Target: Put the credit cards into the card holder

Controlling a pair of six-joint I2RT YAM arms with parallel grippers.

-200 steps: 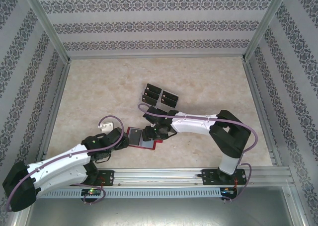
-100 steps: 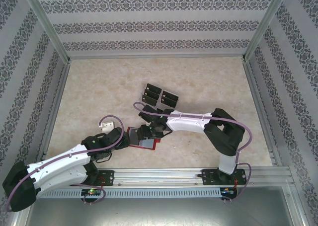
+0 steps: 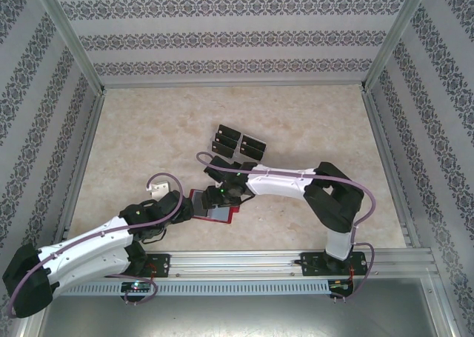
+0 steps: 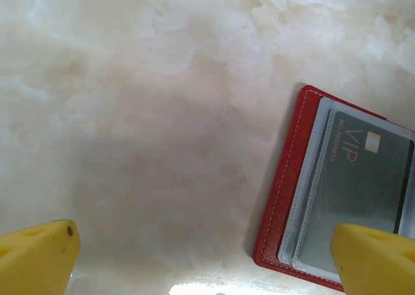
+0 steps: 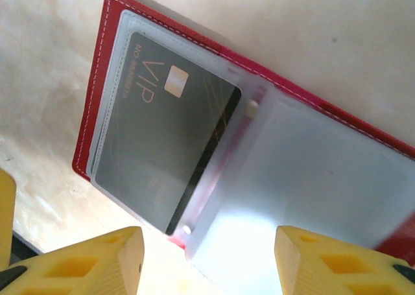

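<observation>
The red card holder (image 3: 213,212) lies open on the table between the two arms. In the right wrist view the card holder (image 5: 96,100) shows clear sleeves, and a dark card marked VIP (image 5: 165,139) sits inside the left sleeve. My right gripper (image 5: 207,262) hovers open just above it, nothing between its fingers. My left gripper (image 4: 204,259) is open at the holder's left edge (image 4: 282,191), one yellow fingertip (image 4: 376,256) over the sleeve. Several loose black credit cards (image 3: 227,135) lie in a cluster farther back.
The marble-patterned tabletop (image 3: 148,137) is bounded by aluminium rails and patterned walls. The right arm's white forearm (image 3: 281,181) stretches across just in front of the card cluster.
My right gripper has slid a little left over the open holder. The left arm has barely moved.
</observation>
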